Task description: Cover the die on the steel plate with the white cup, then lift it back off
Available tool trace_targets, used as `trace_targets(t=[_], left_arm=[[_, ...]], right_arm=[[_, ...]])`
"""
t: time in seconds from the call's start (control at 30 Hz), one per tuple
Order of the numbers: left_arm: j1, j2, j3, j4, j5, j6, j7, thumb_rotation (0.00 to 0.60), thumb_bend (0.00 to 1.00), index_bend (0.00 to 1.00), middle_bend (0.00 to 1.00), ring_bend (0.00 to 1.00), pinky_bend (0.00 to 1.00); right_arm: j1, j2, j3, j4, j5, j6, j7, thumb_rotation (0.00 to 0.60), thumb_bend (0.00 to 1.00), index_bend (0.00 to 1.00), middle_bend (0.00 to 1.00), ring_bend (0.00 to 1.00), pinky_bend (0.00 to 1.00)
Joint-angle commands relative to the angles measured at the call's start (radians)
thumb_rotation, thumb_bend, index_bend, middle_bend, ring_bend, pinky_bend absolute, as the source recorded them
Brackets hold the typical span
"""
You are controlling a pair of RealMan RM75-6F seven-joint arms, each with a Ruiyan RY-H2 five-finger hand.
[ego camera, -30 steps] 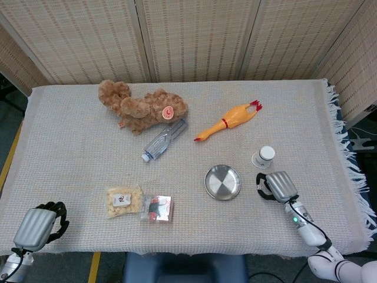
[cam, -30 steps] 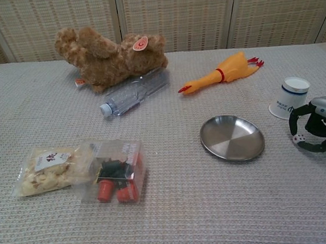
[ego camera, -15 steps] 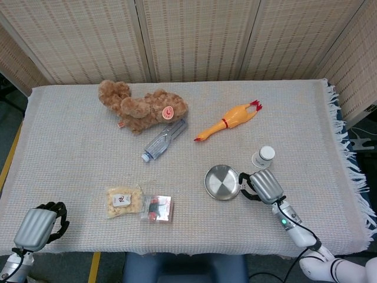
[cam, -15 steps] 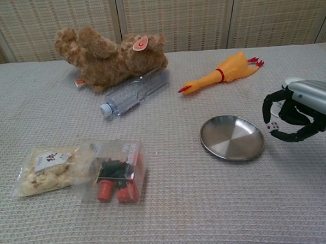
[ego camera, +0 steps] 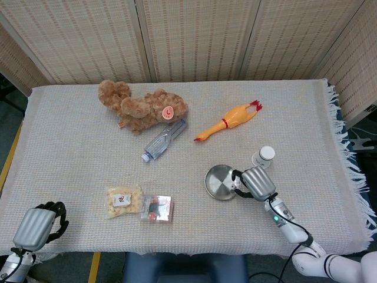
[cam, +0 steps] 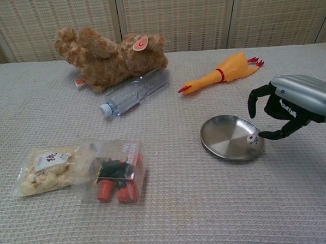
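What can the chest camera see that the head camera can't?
Only the chest view shows the die on the steel plate, by the right hand. Only the head view shows the white cup and the left hand, fingers curled. Both show the plate, right hand, teddy bear, bottle and rubber chicken.

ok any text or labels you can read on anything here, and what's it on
None can be read.
Teddy bear: round red tag, print too small.
Snack bag: white and red label, blurred.
White cup: hidden in chest view, too small in head view.
Die: dots, count unclear.
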Motion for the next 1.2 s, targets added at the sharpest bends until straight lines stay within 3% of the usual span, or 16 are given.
trace_targets(t=[0.03,0.1,0.2,0.4,0.5,0.87,1.2], left_arm=[[0.000,-0.001,0.000,0.000,0.000,-0.001,0.001,0.600,0.37,0.28,0.44,0.42,0.57],[-0.001,-0.001,0.000,0.000,-0.002,-0.003,0.004,0.600,0.37,0.28,0.44,0.42,0.57],[-0.001,-0.001,0.001,-0.002,-0.003,-0.006,0.005,0.600,0.37,0.28,0.44,0.42,0.57],[-0.002,-0.002,0.001,-0.002,-0.004,-0.008,0.008,0.600,0.37,0.28,0.44,0.42,0.57],[-0.003,-0.003,0.001,-0.004,-0.005,-0.010,0.013,0.600,0.37,0.28,0.44,0.42,0.57],[-0.003,-0.004,0.002,-0.006,-0.004,-0.011,0.021,0.600,0.37,0.28,0.44,0.42,0.57],[-0.004,-0.003,0.003,-0.005,-0.004,-0.012,0.020,0.600,0.37,0.28,0.44,0.42,0.57]], right_arm=[[-0.005,0.004,-0.003,0.018,-0.018,0.034,0.027,0.600,0.06,0.44,0.74,0.61,0.95],[-0.006,0.011,-0.002,0.020,-0.015,0.036,0.035,0.600,0.06,0.42,0.61,0.50,0.92],[-0.007,0.019,0.006,0.037,-0.010,0.049,0.050,0.600,0.06,0.41,0.48,0.35,0.77],[-0.009,0.018,0.035,0.128,0.012,0.080,0.072,0.600,0.06,0.39,0.32,0.14,0.44],[-0.009,0.022,0.044,0.161,0.038,0.060,0.077,0.600,0.06,0.36,0.25,0.07,0.31],[0.019,-0.022,0.087,0.308,0.134,-0.053,0.164,0.600,0.06,0.32,0.22,0.04,0.28],[0.063,-0.100,0.093,0.440,0.138,-0.095,0.261,0.600,0.06,0.31,0.20,0.04,0.28]])
